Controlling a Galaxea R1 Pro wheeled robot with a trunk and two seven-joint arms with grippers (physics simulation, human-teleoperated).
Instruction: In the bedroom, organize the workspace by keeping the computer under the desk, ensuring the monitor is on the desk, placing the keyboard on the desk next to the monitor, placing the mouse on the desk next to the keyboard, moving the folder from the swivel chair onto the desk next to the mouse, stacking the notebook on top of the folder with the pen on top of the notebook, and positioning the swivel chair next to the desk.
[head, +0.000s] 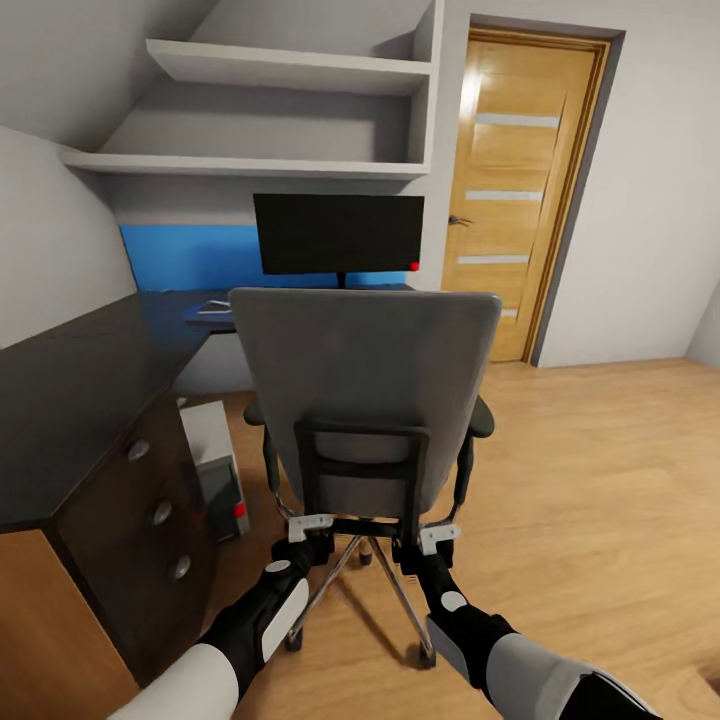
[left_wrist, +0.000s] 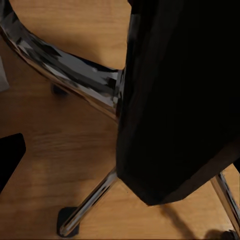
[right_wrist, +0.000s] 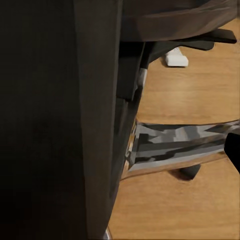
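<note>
Item: chair (head: 365, 385), grey back toward me, standing square before the tabletop (head: 70, 390), its back's top edge just under the monitor (head: 338, 233). My left jaws (head: 311, 526) and right jaws (head: 438, 538) sit at the lower edge of the chair back, one to each side of the black frame; both touch or nearly touch it, but I cannot tell how far either pair is parted or whether it grips. Left wrist view: black underside of the chair (left_wrist: 180, 95) close up, chrome legs (left_wrist: 75, 70) spreading over the wood floor (left_wrist: 60, 150), one caster (left_wrist: 67, 227) near the floor's edge of sight. Right wrist view: dark chair panel (right_wrist: 50, 120), chrome leg (right_wrist: 180, 145) beside it. Item: monitor, upright on the far tabletop, red light at its lower corner. Item: computer (head: 215, 465), on the floor beside the drawers (head: 150, 510), partly under the tabletop edge. Item: flat blue-and-white thing (head: 213, 308) on the black tabletop, too small to name. Open room: bare floor to my right, running to the door (head: 520, 195); tight on my left, between chair and drawers.
</note>
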